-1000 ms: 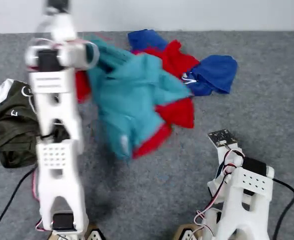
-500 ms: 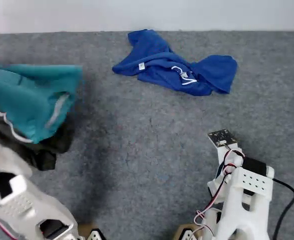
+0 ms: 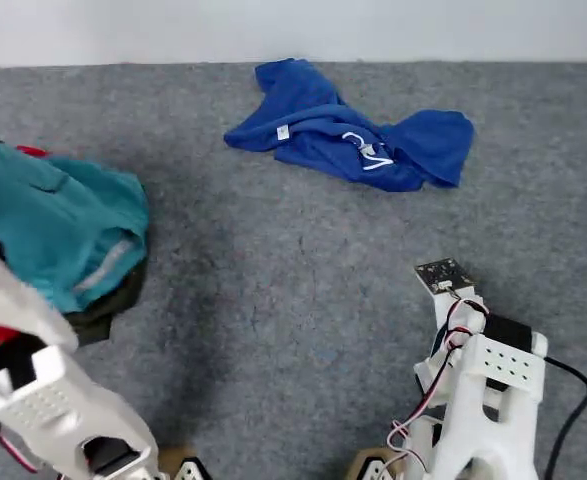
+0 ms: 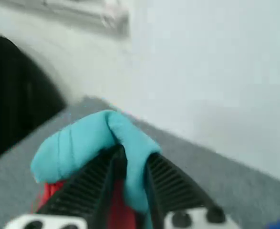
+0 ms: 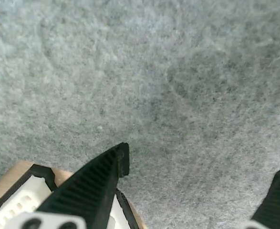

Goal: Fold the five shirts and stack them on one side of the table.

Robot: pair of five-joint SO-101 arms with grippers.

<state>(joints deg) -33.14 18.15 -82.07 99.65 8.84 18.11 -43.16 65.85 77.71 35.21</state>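
left gripper (image 4: 133, 155) clamped on teal shirt (image 4: 77, 140) | right gripper (image 5: 204, 160) spread wide over mat (image 5: 130, 71) | high view: blue shirt (image 3: 343, 135) crumpled

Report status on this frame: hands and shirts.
Left hand shut on teal shirt, over the dark shirt at the left side. Right hand open above the grey table. Blue shirt crumpled, far side.

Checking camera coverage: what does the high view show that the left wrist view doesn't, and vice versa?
High view adds the blue shirt in full, the dark shirt under the teal shirt, and the right arm. Left wrist view adds the left pincer, shut on the teal shirt. Shared: teal shirt, red shirt, grey table, perhaps a blue sliver.
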